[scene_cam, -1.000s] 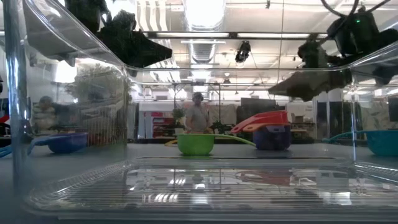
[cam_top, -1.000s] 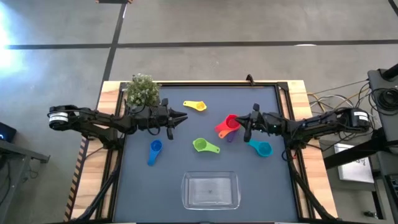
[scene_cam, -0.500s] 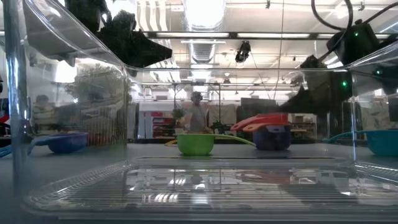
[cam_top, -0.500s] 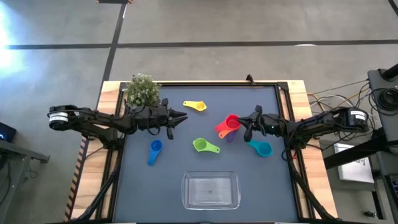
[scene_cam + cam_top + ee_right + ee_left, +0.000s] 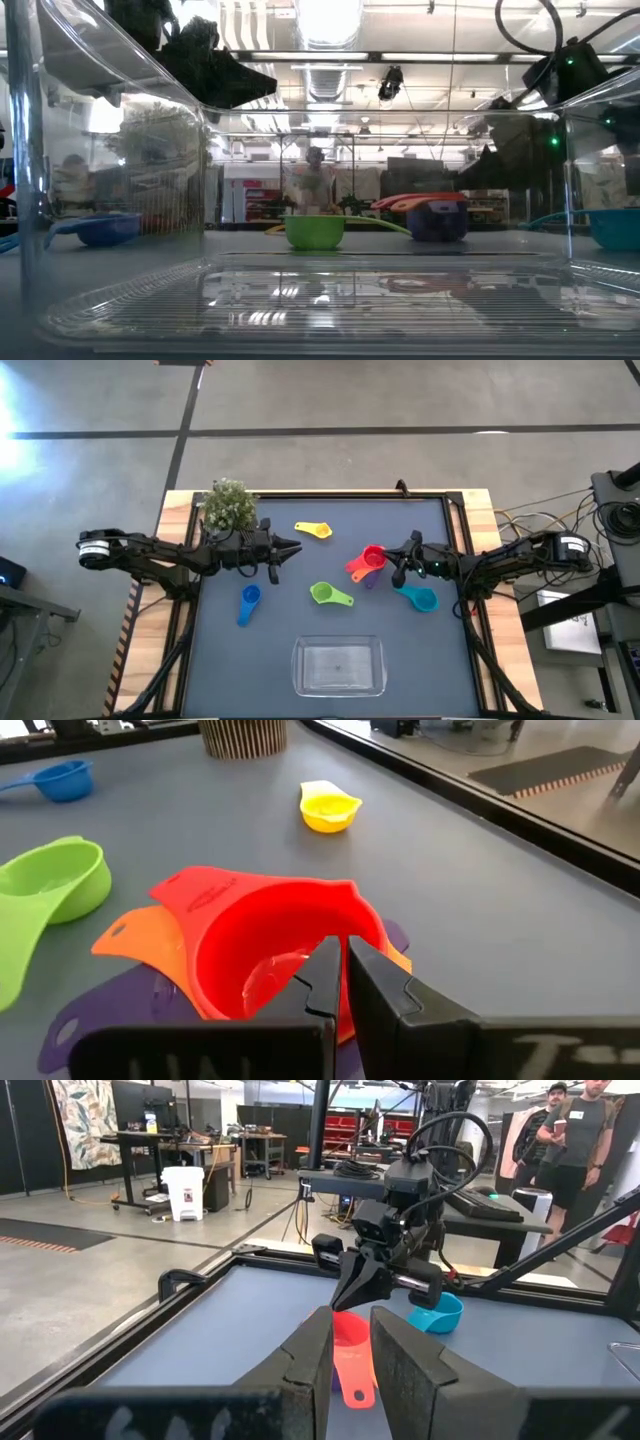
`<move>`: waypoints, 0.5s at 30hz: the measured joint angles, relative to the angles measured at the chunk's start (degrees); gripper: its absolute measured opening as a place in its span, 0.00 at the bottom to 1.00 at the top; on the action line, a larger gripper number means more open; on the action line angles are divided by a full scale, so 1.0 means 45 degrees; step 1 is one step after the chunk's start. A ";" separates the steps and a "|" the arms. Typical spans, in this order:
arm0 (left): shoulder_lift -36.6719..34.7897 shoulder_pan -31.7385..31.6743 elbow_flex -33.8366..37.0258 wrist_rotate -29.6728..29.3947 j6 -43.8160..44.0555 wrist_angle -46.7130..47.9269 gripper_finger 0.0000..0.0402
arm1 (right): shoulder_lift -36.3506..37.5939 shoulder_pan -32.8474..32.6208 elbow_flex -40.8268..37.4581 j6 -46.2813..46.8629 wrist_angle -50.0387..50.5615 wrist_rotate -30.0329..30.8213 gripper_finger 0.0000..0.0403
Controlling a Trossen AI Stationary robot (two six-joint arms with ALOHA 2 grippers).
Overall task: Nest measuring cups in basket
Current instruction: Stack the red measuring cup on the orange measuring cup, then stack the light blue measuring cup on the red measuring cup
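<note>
A red measuring cup (image 5: 371, 557) sits stacked on an orange one (image 5: 354, 570) and a purple one (image 5: 370, 581) right of the table's middle. Yellow (image 5: 316, 530), green (image 5: 326, 594), blue (image 5: 249, 600) and teal (image 5: 421, 599) cups lie singly on the mat. The clear basket (image 5: 297, 664) stands at the near edge. My right gripper (image 5: 393, 564) is shut, with its tips at the red cup's right rim (image 5: 352, 925). My left gripper (image 5: 296, 548) hovers above the mat left of the cups, its fingers (image 5: 312, 1348) a narrow gap apart with nothing between them. My right gripper comes from the table's right, slanting a little downward, with its shut fingertips (image 5: 328, 958) over the red cup's near rim. Whether they touch the rim I cannot tell.
A small potted plant (image 5: 229, 506) stands at the far left corner, behind my left arm. A black clamp (image 5: 401, 487) sits on the far edge. People stand in the room beyond the table. Bare mat lies between the basket and the cups.
My right gripper has come down toward the red cup and tipped its nose a little lower, staying shut. The red cup has sunk lower into the stack; the other cups have kept their places.
</note>
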State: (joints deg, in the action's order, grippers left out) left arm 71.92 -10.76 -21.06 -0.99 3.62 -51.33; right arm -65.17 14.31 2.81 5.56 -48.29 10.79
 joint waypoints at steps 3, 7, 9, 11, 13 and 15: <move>0.0000 0.0001 0.0000 0.0000 0.0000 -0.0004 0.13 | -0.0080 0.0000 0.0029 0.0000 0.0017 0.0085 0.02; 0.0000 0.0000 0.0001 0.0005 0.0000 0.0000 0.13 | 0.0286 -0.0003 0.0791 0.0168 0.0141 -0.0092 0.02; 0.0000 0.0004 0.0000 0.0005 0.0000 -0.0004 0.13 | 0.0613 -0.0057 0.1652 0.0200 0.1172 -0.0686 0.02; 0.0000 0.0004 0.0000 0.0005 0.0000 -0.0001 0.13 | 0.0973 -0.0201 0.2864 0.0124 0.3601 -0.1040 0.02; 0.0000 0.0002 0.0000 0.0005 0.0000 -0.0002 0.13 | 0.1152 -0.0395 0.4401 -0.0093 0.6963 -0.1044 0.02; 0.0000 0.0004 0.0000 0.0005 -0.0005 0.0012 0.13 | 0.1152 -0.0620 0.6047 -0.0001 1.0684 -0.1040 0.02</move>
State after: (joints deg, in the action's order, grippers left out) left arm 71.92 -10.74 -21.06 -0.97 3.60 -51.28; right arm -59.98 11.51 30.02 5.56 -0.22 6.11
